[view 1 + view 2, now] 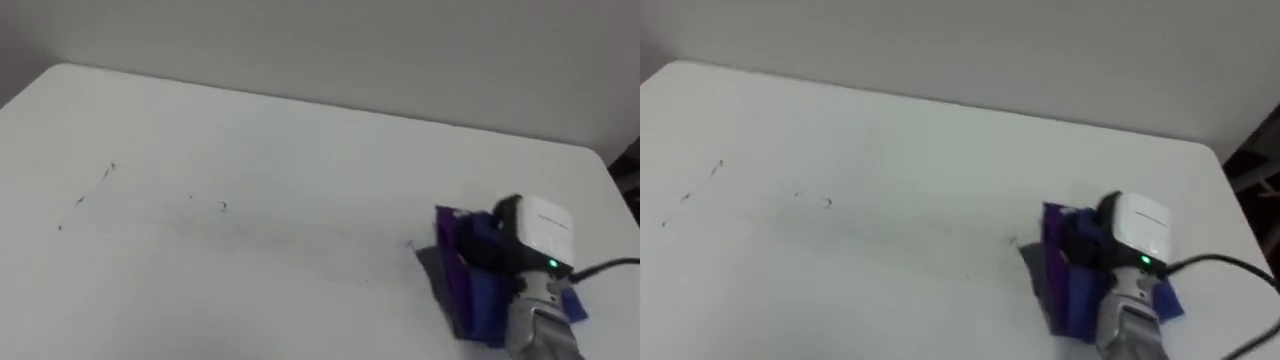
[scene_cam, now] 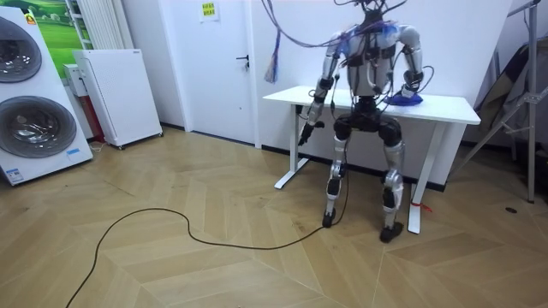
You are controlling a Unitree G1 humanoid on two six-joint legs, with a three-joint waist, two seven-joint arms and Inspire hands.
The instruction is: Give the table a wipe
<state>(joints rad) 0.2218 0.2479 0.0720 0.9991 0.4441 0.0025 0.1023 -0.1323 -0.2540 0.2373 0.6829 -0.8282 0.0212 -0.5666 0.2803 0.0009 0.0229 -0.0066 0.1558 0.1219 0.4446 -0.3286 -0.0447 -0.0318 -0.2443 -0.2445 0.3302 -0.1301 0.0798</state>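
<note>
While right hand (image 1: 520,252) is on blue cloth (image 1: 465,272) near table (image 1: 300,150) right edge, grip cannot be told.

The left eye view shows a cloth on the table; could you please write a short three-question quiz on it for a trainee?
1. Multiple choice: which hand is on the blue cloth? A: left. B: right. C: both.
2. True or false: the cloth lies at the left end of the white table.
3. Fill in: the faint dark marks lie toward the table's ____ side.

Key: 1: B, the right hand. 2: false, it lies at the right end. 3: left.
</note>
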